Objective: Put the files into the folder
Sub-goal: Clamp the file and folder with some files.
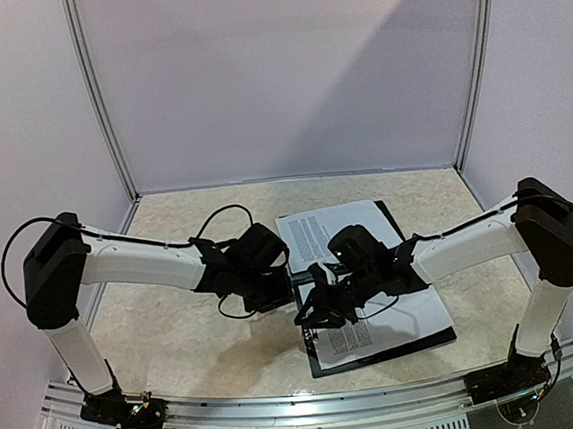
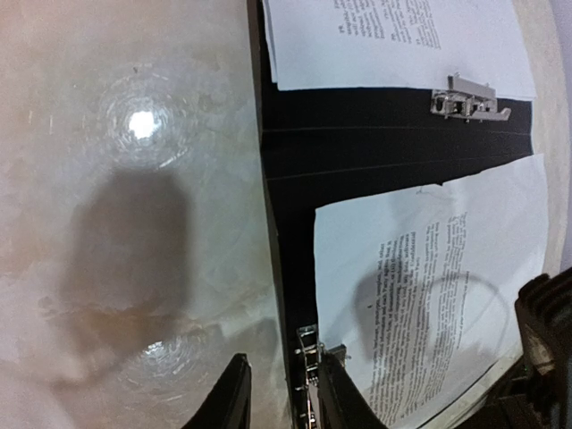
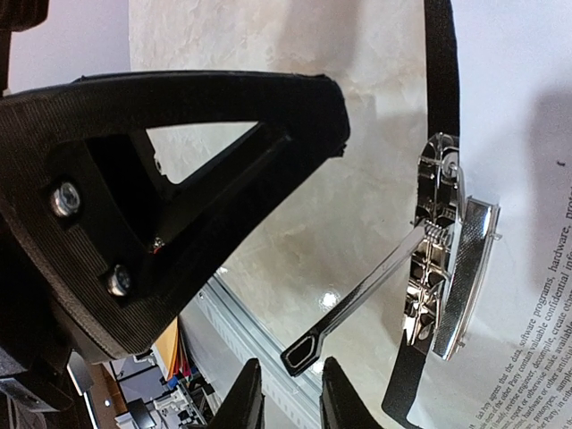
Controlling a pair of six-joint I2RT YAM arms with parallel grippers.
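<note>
The black folder (image 1: pixel 434 346) lies open on the table with the files (image 1: pixel 334 232) spread over it as white printed sheets. In the left wrist view, sheets (image 2: pixel 429 295) cover both halves and the bare black spine (image 2: pixel 393 143) runs between them. My left gripper (image 2: pixel 284 393) is open. It hovers above the folder's left edge, with its fingers clear of a metal clip (image 2: pixel 307 366). The right gripper (image 3: pixel 288 393) is narrowly open. The black tip of the clip's raised metal lever (image 3: pixel 308 350) sits just ahead of its fingertips, not pinched. The clip body (image 3: pixel 442 259) is on the folder's edge.
A second metal clip (image 2: pixel 469 98) sits on the far sheet. The left gripper's black body (image 3: pixel 179 179) hangs close beside the right one. An aluminium rail (image 1: pixel 313 408) runs along the near table edge. White walls enclose the back and both sides.
</note>
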